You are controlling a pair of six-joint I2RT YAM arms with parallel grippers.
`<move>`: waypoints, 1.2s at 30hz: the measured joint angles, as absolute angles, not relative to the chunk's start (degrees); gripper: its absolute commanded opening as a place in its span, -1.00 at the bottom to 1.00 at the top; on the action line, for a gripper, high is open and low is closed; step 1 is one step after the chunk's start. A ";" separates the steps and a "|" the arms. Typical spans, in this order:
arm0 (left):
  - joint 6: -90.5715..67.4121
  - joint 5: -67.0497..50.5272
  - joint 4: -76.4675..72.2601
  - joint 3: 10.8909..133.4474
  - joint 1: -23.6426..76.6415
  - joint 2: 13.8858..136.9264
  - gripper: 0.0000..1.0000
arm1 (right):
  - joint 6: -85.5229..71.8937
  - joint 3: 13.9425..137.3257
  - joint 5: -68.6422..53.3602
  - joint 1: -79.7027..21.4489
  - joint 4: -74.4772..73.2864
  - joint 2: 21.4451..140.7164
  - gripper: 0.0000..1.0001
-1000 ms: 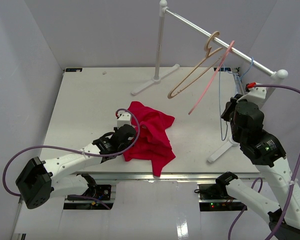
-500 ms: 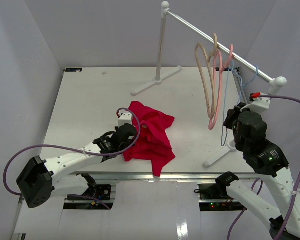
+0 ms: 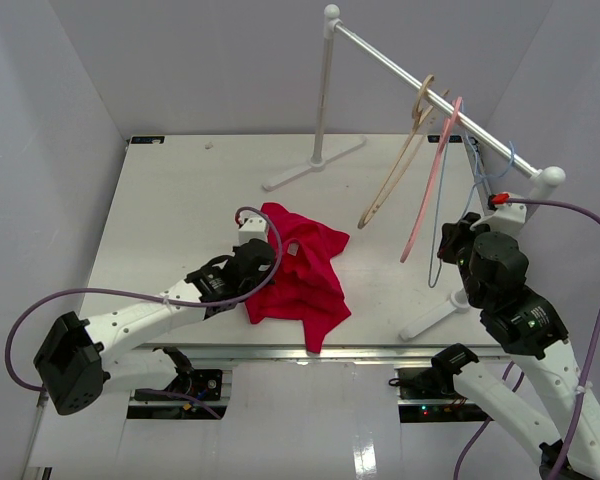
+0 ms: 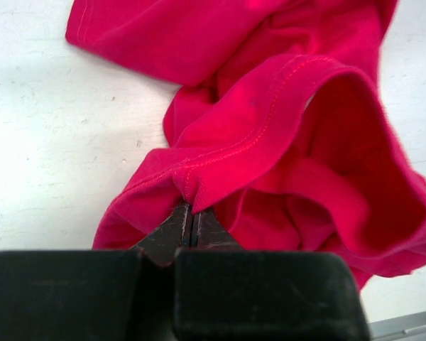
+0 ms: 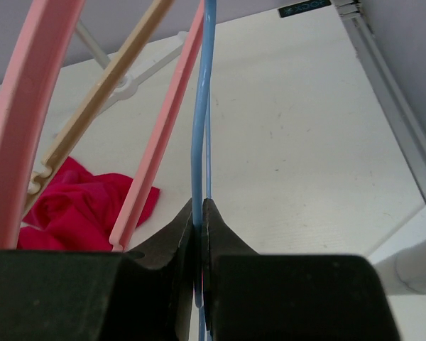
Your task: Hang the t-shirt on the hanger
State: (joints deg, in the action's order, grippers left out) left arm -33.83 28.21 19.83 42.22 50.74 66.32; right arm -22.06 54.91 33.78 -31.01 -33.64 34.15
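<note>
The crimson t-shirt (image 3: 305,272) lies crumpled on the table near its front edge. My left gripper (image 3: 252,262) is shut on a stitched hem at the shirt's left side; the wrist view shows the red cloth (image 4: 284,135) pinched at the fingertips (image 4: 172,229). The thin light-blue hanger (image 3: 439,215) hangs from the rail at the right. My right gripper (image 3: 454,243) is shut on its blue wire (image 5: 201,128), which runs straight up from between the closed jaws.
A white clothes rail (image 3: 435,92) on two stands spans the back right. A tan hanger (image 3: 398,170) and a pink hanger (image 3: 432,180) hang on it, tilted to the left, close beside the blue one. The rail's near foot (image 3: 430,312) rests by my right arm.
The tan and pink hangers are swinging on the rail, now tilted left again. My right gripper has shifted slightly left with the blue hanger, and the rail moved with it. The left gripper stays on the shirt.
</note>
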 measured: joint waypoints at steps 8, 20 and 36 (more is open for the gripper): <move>-33.96 27.37 21.44 46.65 50.06 66.43 -1.00 | -21.56 53.18 25.52 -30.82 -31.18 36.20 -0.84; -34.98 25.28 20.52 46.11 49.45 72.16 -1.00 | -26.36 47.38 25.13 -31.24 -45.83 27.30 -0.84; -35.20 24.54 19.25 45.52 49.19 72.57 -1.00 | -31.48 51.42 29.65 -31.24 -54.47 26.89 -0.84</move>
State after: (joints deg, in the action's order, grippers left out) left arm -35.20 24.54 19.25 45.52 49.19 72.57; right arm -31.48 51.42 29.65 -31.24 -54.47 26.89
